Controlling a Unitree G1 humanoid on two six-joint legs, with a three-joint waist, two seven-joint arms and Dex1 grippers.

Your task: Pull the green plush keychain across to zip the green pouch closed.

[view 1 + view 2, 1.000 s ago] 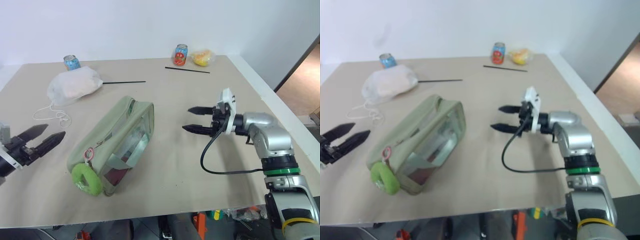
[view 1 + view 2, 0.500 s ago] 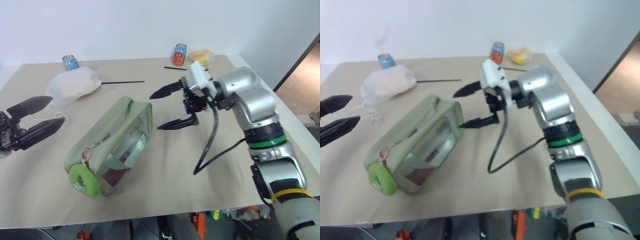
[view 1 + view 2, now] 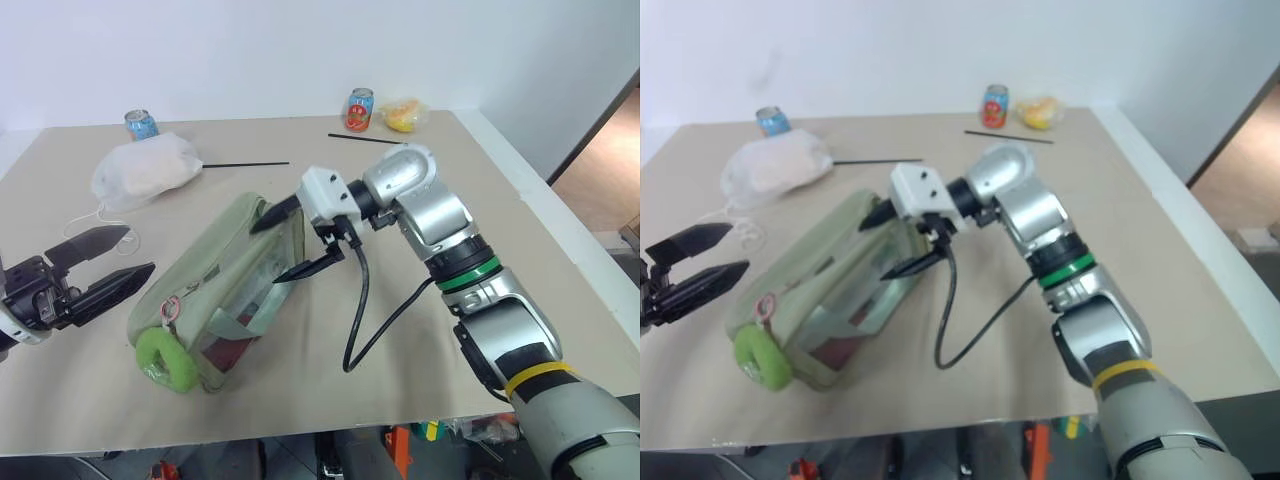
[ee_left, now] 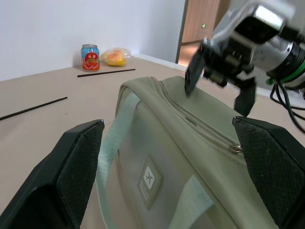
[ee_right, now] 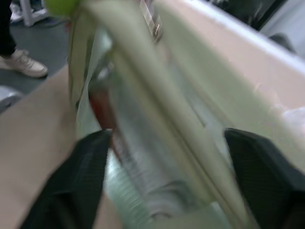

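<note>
The green pouch point(image 3: 225, 290) lies slantwise on the tan surface point(image 3: 420, 330), its clear window side facing the right arm. The green plush keychain point(image 3: 165, 358) hangs at the pouch's near end, off the surface, joined to the zipper by a small ring. The right gripper point(image 3: 290, 240) has its fingers spread on either side of the pouch's far end, one above the top edge and one beside the window side; whether they touch the fabric is hard to tell. The left gripper point(image 3: 105, 265) hangs spread wide, just beside the pouch's near half, holding nothing. A white bag point(image 3: 145, 170), two cans and two black sticks lie farther back.
</note>
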